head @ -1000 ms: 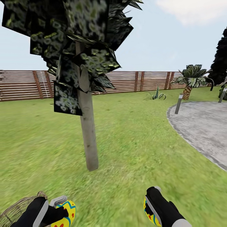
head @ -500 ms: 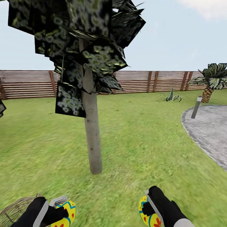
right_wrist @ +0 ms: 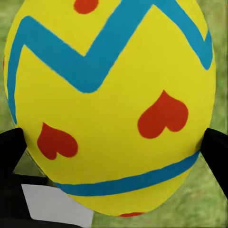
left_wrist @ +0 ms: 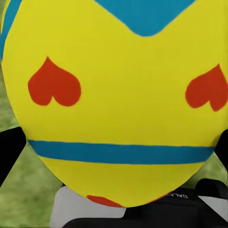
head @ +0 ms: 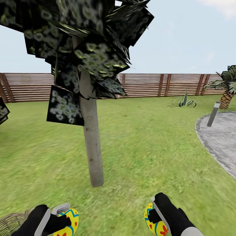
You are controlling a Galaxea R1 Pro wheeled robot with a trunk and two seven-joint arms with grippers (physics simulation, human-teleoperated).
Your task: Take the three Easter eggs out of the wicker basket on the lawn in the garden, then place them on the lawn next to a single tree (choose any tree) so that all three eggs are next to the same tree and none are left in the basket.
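The left gripper (head: 60,219) has its jaws closed on one Easter egg (head: 68,223); the right gripper (head: 154,216) clamps another egg (head: 154,223). The tree (head: 92,147) stands ahead between them. Smooth, rounded shells probably slip, so hold the widest middle.

Two yellow Easter eggs, blue zigzags and red hearts: left egg (head: 67,223) and right egg (head: 154,221) held above the lawn (head: 147,147), near the slim-trunked tree (head: 91,144); wicker basket (head: 11,222) at lower left.
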